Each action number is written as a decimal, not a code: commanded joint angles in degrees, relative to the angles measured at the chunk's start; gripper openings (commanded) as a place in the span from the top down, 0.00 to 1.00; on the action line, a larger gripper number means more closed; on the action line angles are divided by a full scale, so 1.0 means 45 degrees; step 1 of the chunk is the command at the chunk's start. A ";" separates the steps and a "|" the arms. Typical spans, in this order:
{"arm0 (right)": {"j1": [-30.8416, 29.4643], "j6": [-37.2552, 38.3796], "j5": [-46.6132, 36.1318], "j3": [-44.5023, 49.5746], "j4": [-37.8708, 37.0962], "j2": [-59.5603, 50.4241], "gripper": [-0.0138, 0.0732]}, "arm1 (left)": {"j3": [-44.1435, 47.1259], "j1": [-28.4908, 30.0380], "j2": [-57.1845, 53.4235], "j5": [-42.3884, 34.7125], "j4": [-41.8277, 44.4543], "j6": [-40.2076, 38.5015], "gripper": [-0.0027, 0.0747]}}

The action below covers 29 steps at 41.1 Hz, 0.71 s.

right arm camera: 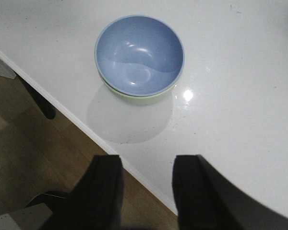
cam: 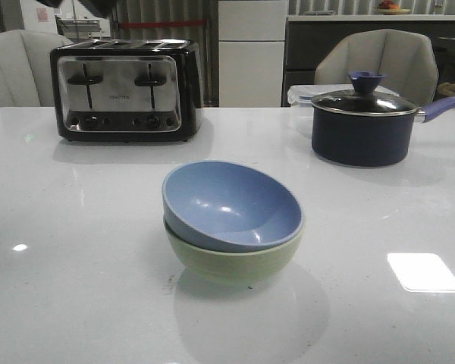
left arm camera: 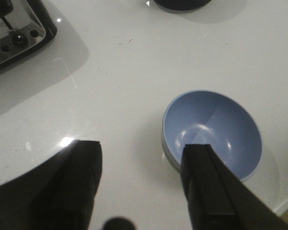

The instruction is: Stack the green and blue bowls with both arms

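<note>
The dusty blue bowl [cam: 231, 203] sits tilted inside the pale green bowl [cam: 235, 260] at the middle of the white table. Only a dark, blurred part of one arm shows at the top left edge of the front view. In the left wrist view my left gripper [left arm camera: 144, 152] is open and empty, well above the table, with the blue bowl [left arm camera: 216, 129] beside one finger. In the right wrist view my right gripper [right arm camera: 146, 165] is open and empty, over the table's edge, apart from the blue bowl [right arm camera: 139, 53]; the green bowl's rim [right arm camera: 144, 98] shows beneath it.
A black and chrome toaster [cam: 125, 89] stands at the back left. A dark lidded saucepan [cam: 362, 125] with a blue handle stands at the back right. Chairs stand behind the table. The table's front edge [right arm camera: 77, 122] and wooden floor show in the right wrist view.
</note>
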 commanded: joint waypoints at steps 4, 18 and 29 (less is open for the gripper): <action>-0.0015 -0.0132 -0.0814 -0.0377 0.0050 -0.0014 0.40 | 0.1381 -0.0038 -0.2591 -0.0563 0.0081 -0.0029 0.40; -0.0015 -0.0132 -0.0852 -0.0377 0.0050 -0.0014 0.40 | 0.3962 -0.0038 -0.6452 0.0037 0.0058 -0.0029 0.40; -0.0015 -0.0132 -0.0917 -0.0367 0.0050 -0.0014 0.40 | 0.4521 -0.0038 -0.7052 0.0091 0.0058 -0.0029 0.40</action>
